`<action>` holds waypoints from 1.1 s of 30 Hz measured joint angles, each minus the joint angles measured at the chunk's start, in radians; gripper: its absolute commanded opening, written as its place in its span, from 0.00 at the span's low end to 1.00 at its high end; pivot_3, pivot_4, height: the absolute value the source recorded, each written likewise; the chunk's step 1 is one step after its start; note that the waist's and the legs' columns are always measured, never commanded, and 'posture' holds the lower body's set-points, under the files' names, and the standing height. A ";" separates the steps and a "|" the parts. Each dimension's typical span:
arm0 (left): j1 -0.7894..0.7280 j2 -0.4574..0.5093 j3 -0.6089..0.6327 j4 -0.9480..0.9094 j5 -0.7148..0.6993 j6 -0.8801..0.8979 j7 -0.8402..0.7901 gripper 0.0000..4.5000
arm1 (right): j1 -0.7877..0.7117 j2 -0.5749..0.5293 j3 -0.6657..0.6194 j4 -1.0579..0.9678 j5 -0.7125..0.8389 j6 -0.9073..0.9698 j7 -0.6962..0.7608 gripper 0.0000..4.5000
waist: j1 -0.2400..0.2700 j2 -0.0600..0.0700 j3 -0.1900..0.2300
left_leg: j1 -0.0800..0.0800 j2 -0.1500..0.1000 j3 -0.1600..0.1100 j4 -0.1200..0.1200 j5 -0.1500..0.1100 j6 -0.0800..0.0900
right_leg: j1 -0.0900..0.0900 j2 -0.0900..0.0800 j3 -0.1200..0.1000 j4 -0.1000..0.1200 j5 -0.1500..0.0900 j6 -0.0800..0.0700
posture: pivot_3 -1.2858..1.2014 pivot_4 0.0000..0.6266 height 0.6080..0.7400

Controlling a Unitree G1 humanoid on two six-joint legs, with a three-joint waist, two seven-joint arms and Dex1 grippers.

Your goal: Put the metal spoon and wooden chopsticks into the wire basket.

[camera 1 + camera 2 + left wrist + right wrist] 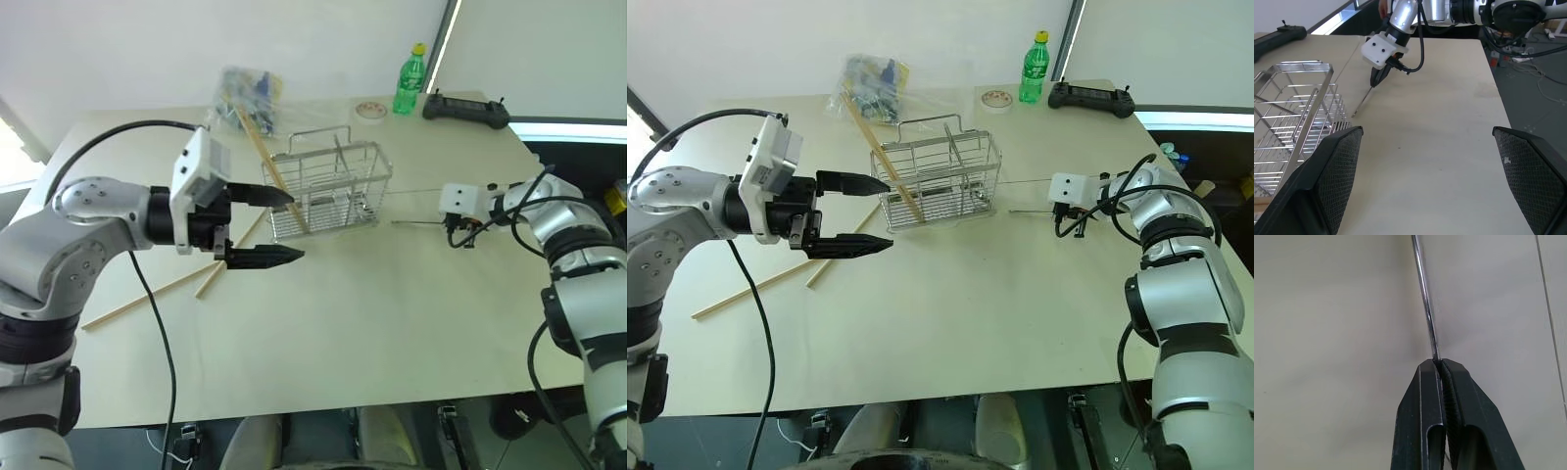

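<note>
Spoon: thin shiny metal spoon [1422, 293] is pinched by the right gripper [1439, 364] on the table [392, 313]
Left gripper [269, 225]: ribbed black fingers are spread wide
Basket [328, 186]: shiny wire box, two long wooden chopsticks are leaned inside

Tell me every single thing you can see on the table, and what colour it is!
wire basket: one, shiny chrome, middle of the table
wooden chopsticks: four, pale tan; two leaning in the basket, two lying beside it
metal spoon: one, silver, on the table right of the basket
plastic bag: one, clear, behind the basket
bottle: one, green, far edge
tape roll: one, pale, beside the bottle
controller: one, black, far right corner
table: one, cream
left gripper: black fingers, open
right gripper: black fingers, shut on the spoon handle
</note>
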 measured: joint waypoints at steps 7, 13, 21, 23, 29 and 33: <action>-0.017 -0.006 -0.002 0.032 0.005 -0.006 -0.007 1.00 | 0.007 -0.005 -0.003 0.000 0.003 -0.031 -0.005 0.02 | 0.000 0.000 0.000 | 0.000 0.000 0.000 0.000 0.000 0.000 | 0.000 0.000 0.000 0.000 0.000 0.000 | 0.52 0.24 0.80; -0.050 -0.012 -0.007 0.070 0.023 -0.022 -0.020 1.00 | 0.024 -0.041 -0.053 -0.030 0.065 -0.111 0.080 0.02 | 0.000 0.000 0.000 | 0.000 0.000 0.000 0.000 0.000 0.000 | 0.000 0.000 0.000 0.000 0.000 0.000 | 0.52 0.24 0.80; -0.099 -0.034 -0.022 0.137 0.064 -0.059 -0.057 1.00 | 0.144 -0.136 -0.145 -0.210 0.215 -0.167 0.284 0.02 | 0.000 0.000 0.000 | 0.000 0.000 0.000 0.000 0.000 0.000 | 0.000 0.000 0.000 0.000 0.000 0.000 | 0.52 0.24 0.80; -0.114 -0.040 -0.027 0.162 0.076 -0.071 -0.069 1.00 | 0.206 -0.155 -0.179 -0.295 0.277 -0.133 0.333 0.02 | 0.001 0.000 0.000 | 0.000 0.000 0.001 0.000 0.000 0.000 | 0.000 0.000 0.000 0.000 0.000 0.000 | 0.52 0.24 0.80; -0.128 -0.052 -0.031 0.190 0.100 -0.094 -0.094 1.00 | 0.278 -0.158 -0.316 -0.626 0.475 0.131 0.341 0.02 | -0.002 0.001 0.001 | 0.000 0.002 0.002 -0.001 0.000 0.000 | -0.002 0.000 0.001 0.001 0.000 0.000 | 0.52 0.24 0.80; -0.129 -0.052 -0.026 0.205 0.112 -0.106 -0.091 1.00 | 0.252 -0.091 -0.415 -0.870 0.617 0.407 0.207 0.02 | 0.003 0.000 0.001 | 0.000 0.003 0.001 0.000 0.000 0.000 | -0.002 0.000 0.001 0.001 0.000 0.000 | 0.52 0.24 0.80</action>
